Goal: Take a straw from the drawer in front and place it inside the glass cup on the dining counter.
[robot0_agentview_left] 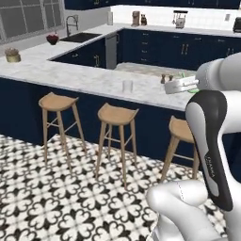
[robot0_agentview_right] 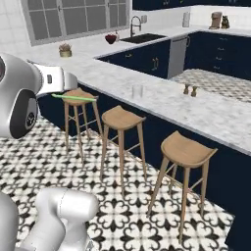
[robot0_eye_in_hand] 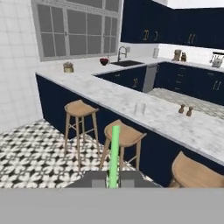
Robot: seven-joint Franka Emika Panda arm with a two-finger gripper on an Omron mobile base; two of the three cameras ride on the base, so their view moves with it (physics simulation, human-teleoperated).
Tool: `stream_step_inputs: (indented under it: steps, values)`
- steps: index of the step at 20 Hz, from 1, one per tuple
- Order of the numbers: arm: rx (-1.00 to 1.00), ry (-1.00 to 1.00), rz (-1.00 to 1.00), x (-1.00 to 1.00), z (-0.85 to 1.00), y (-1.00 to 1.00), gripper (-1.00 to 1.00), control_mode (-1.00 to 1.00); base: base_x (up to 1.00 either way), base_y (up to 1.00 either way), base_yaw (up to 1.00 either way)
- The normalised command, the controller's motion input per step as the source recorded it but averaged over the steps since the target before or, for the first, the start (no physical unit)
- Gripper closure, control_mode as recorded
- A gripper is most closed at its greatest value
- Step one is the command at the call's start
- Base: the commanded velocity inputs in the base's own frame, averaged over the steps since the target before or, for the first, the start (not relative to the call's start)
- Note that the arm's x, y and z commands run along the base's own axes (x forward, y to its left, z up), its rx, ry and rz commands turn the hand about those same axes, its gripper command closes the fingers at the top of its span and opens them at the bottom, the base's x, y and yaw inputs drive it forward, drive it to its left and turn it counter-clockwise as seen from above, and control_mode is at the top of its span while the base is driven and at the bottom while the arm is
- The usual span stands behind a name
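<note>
Now the gripper (robot0_eye_in_hand: 113,178) pinches the thin light-green straw (robot0_eye_in_hand: 114,153); it should carry it toward the clear glass cup (robot0_eye_in_hand: 139,109), centre frame, then tip it upright.

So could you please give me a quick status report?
Gripper shut on the straw. Glass cup stands empty on the dining counter, beyond the stools. Nothing blocking the cup.

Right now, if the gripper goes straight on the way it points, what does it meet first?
Probably the middle stool. The gripper, shut on the straw, points along the straw toward that stool's seat, with the dining counter and glass cup beyond. Depth is unclear, so it may pass above the seat.
</note>
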Motion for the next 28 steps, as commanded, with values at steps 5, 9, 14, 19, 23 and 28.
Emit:
stream_step_inputs:
  steps: [5,9,14,19,23,28]
  values:
    - [0.0,0.0,0.0,0.0,0.0,0.0,1.0,1.0,0.67,0.99,-0.5]
    - [0.0,0.0,0.0,0.0,0.0,0.0,1.0,1.0,0.69,1.0,-0.5]
    - [0.0,0.0,0.0,0.0,0.0,0.0,1.0,1.0,0.78,0.93,-0.51]
    - [0.0,0.0,0.0,0.0,0.0,0.0,1.0,1.0,1.0,0.4,-0.44]
    - [0.0,0.0,0.0,0.0,0.0,0.0,1.0,1.0,0.96,0.18,-0.29]
    - [0.0,0.0,0.0,0.0,0.0,0.0,1.0,1.0,0.27,0.54,-0.12]
